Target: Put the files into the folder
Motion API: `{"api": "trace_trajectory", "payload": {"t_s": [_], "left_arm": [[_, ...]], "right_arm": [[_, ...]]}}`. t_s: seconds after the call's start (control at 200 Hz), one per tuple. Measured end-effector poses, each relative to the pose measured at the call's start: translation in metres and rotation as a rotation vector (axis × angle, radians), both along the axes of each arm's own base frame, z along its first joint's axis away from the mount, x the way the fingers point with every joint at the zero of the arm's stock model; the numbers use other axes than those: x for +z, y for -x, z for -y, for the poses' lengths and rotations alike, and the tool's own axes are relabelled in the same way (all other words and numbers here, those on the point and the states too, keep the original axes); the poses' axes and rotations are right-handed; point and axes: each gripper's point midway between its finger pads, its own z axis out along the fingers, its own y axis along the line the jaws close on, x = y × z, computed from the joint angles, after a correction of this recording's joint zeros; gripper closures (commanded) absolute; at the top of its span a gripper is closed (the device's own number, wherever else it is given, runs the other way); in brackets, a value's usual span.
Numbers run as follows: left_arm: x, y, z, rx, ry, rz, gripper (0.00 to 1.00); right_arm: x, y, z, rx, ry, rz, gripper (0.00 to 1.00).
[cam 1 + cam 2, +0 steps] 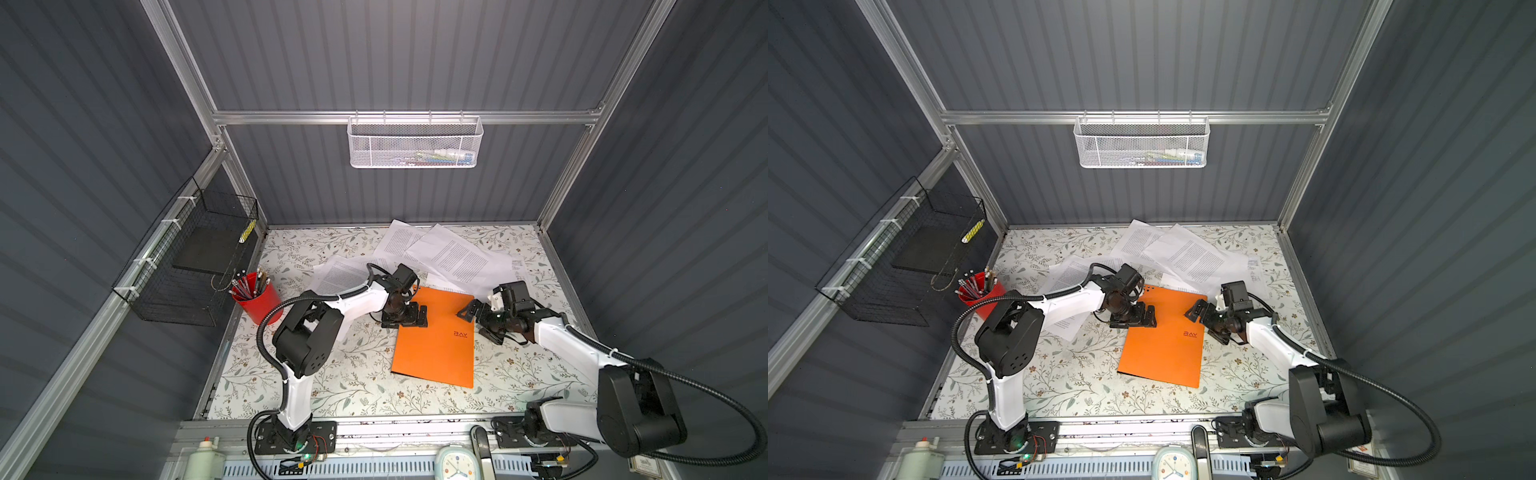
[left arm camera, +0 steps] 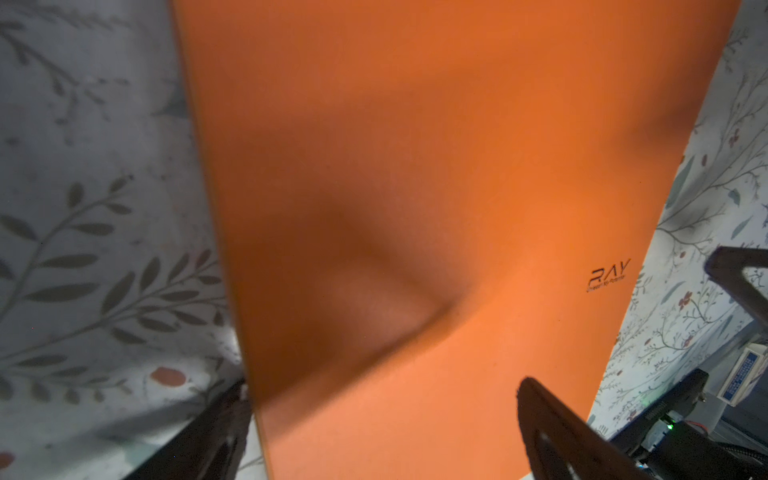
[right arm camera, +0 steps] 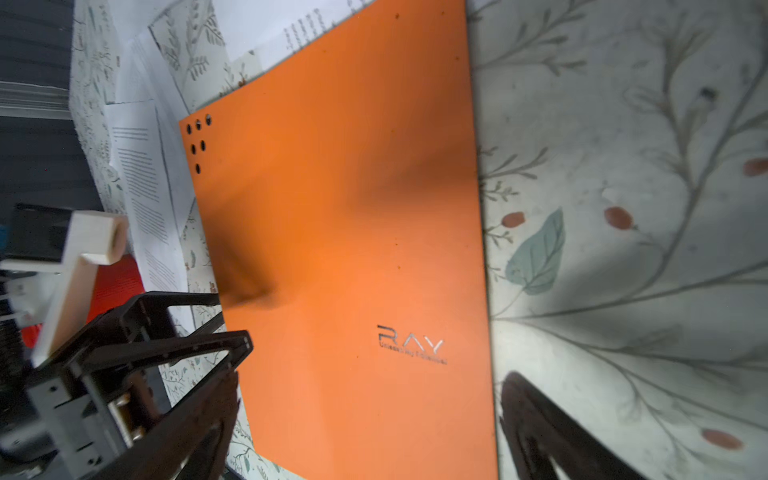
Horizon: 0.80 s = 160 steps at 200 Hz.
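The step in hand looks like opening the folder [image 1: 436, 345]. It lies shut and flat on the floral table mat [image 1: 353, 386], orange cover up, with the small logo and the corner dots showing. None of the files [image 1: 457, 253] are in it yet. They lie loose and overlapping just past the folder's far short edge, one or two with a corner tucked under that edge. Another sheet [image 1: 336, 274] lies beside the folder's far corner on the left arm's side.

The left gripper [image 1: 405, 316] is at the folder's long edge nearest the dotted corner, its jaws spread wide and empty. In the left wrist view one finger [image 2: 216, 428] is over the mat and the other over the orange cover, so that edge runs between them. The right gripper [image 1: 476, 322] is at the opposite long edge, beside the logo, and is likewise spread and holds nothing. Whether either gripper touches the cover cannot be told.

The next move probably calls for getting one finger under the free long edge of the cover and pinching only that thin leaf. The cover then has to be swung over while the other arm pins the folder so it does not slide. Which long edge is the spine is not clear from here.
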Motion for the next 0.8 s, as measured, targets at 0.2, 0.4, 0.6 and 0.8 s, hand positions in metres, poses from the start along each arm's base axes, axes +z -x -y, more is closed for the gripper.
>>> {"api": "trace_trajectory", "payload": {"t_s": [0.2, 0.4, 0.6, 0.8], "left_arm": [[0.000, 0.000, 0.000, -0.006, 0.000, 0.002, 0.00], [0.000, 0.000, 0.000, -0.008, 0.000, 0.003, 0.00], [-0.001, 0.000, 0.000, -0.008, -0.001, 0.003, 0.00], [-0.001, 0.000, 0.000, -0.008, -0.001, 0.003, 0.00]], "right_arm": [[-0.020, -0.001, -0.009, 0.021, 0.001, -0.035, 0.01], [-0.019, -0.007, -0.013, 0.014, 0.005, -0.012, 0.01], [-0.019, -0.001, -0.014, 0.014, 0.050, -0.021, 0.01], [0.002, 0.000, -0.018, 0.019, 0.105, 0.014, 0.01]]}}
